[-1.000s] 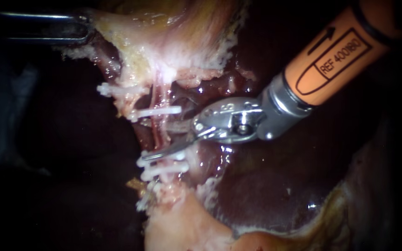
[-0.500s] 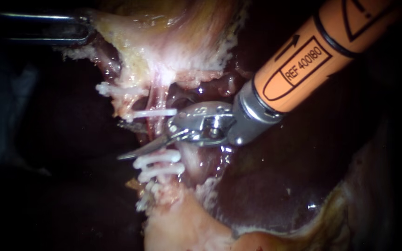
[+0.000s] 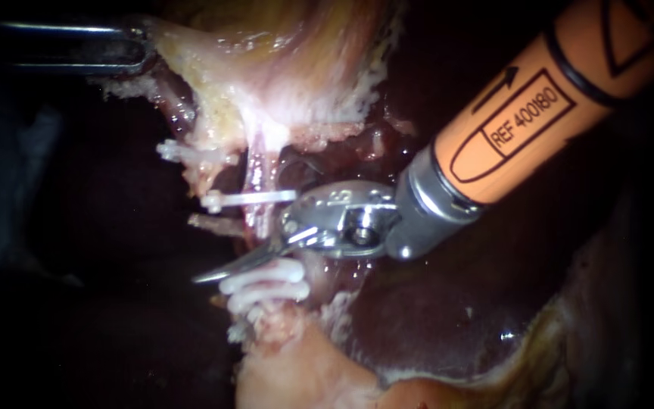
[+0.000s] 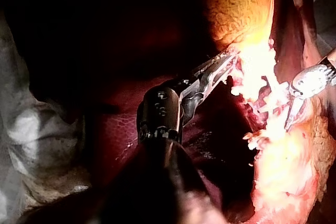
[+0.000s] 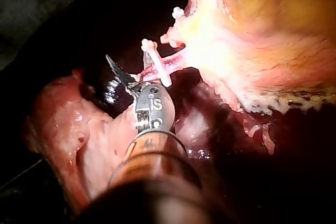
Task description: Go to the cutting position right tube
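Silver scissor-tipped right instrument (image 3: 206, 250), claw spread around thin pink tube (image 3: 260, 227).
Centre blades between white clips (image 3: 255, 198) at 12 and 6 o'clock; left instrument (image 3: 141, 47) claw pinches yellowish gallbladder (image 3: 281, 76).

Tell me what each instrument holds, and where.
Left instrument grips the gallbladder at its edge; right instrument holds nothing, jaws open at the tube.

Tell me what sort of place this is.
Probably a surgical bench setup, seen close through an endoscope: the left instrument grips the gallbladder, the right instrument has open blades astride a tube bearing white clips, and dark liver lies behind.
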{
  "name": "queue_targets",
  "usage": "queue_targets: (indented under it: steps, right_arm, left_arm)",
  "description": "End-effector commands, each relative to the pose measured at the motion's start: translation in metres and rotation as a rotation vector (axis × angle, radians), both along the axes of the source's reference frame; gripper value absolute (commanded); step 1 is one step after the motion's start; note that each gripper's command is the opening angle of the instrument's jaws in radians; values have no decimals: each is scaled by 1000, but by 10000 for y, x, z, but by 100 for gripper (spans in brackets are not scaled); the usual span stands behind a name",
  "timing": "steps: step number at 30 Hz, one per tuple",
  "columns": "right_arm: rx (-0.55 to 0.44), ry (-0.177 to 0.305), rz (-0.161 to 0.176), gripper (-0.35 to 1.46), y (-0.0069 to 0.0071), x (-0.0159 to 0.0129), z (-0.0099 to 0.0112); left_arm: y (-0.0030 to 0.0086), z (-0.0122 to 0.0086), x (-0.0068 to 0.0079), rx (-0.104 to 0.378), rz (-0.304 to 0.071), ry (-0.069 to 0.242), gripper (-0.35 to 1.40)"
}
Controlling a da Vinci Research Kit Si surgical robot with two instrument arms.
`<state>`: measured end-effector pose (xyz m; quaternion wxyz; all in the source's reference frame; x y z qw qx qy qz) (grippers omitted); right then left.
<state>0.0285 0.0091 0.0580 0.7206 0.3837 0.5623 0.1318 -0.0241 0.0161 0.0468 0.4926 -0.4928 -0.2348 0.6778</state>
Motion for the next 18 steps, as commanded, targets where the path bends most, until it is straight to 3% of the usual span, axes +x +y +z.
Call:
queue_targets:
  steps: [1,6,18]
  right_arm:
    - [2,5,4,121,1,-1,-5]
    - [12,15,12,121,5,-7,-21]
    - [13,17,13,121,6,-10,-20]
  left_arm:
    - [0,0,0,0,0,0,-35]
    - [0,0,0,0,0,0,-35]
    - [0,0,0,0,0,0,-35]
